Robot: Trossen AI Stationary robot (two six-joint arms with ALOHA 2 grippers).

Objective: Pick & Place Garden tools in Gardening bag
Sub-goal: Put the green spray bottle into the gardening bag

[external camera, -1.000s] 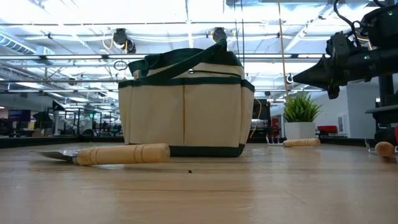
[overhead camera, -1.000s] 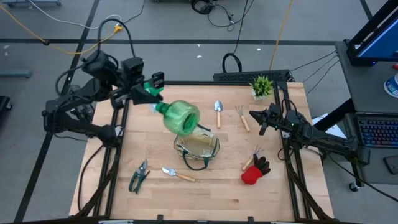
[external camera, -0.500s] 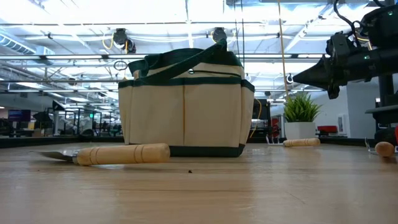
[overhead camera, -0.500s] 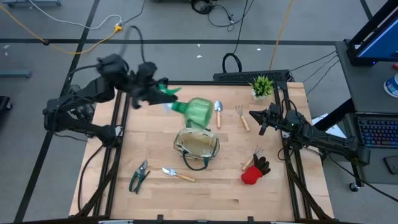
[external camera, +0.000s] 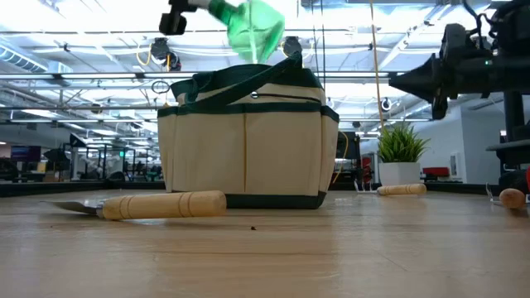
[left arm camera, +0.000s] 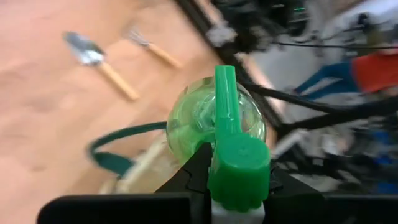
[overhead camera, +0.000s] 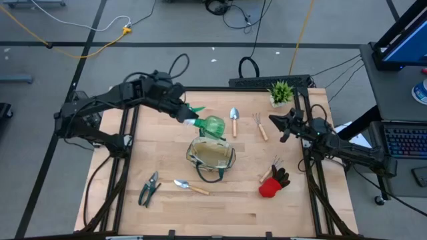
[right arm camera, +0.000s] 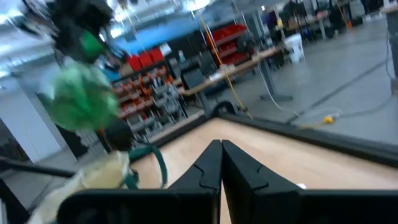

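The green spray bottle (overhead camera: 212, 125) hangs in the air over the far rim of the khaki gardening bag (overhead camera: 211, 157), with my left gripper (overhead camera: 189, 115) shut on it. In the low view the bottle (external camera: 252, 25) is above the bag (external camera: 248, 141). On the table lie a trowel (overhead camera: 234, 120), a hand fork (overhead camera: 259, 125), pruners (overhead camera: 149, 189), a second trowel (overhead camera: 190, 187) and a red-and-black glove (overhead camera: 273, 183). My right gripper (overhead camera: 273, 121) is shut and bare at the table's right edge. My left gripper pinches the bottle's green spray head (left arm camera: 239, 165) between its two fingers (left arm camera: 194, 169), one on each side. It comes from the table's far left, slanting down. The bottle's body (left arm camera: 214, 118) sticks out beyond the fingertips, tilted down toward the bag and lifted clear of everything.
A small potted plant (overhead camera: 281, 91) stands at the far right corner. One of the bag's dark handles (overhead camera: 212, 175) droops toward the near side. There is bare wood along the near edge and at the table's left.
My left gripper has come down and moved toward the bag, tipping from raised to slanting downward and rolling its wrist. The bottle has gone with it and is now lower and closer to the bag's far rim. My right gripper has tipped up a little.
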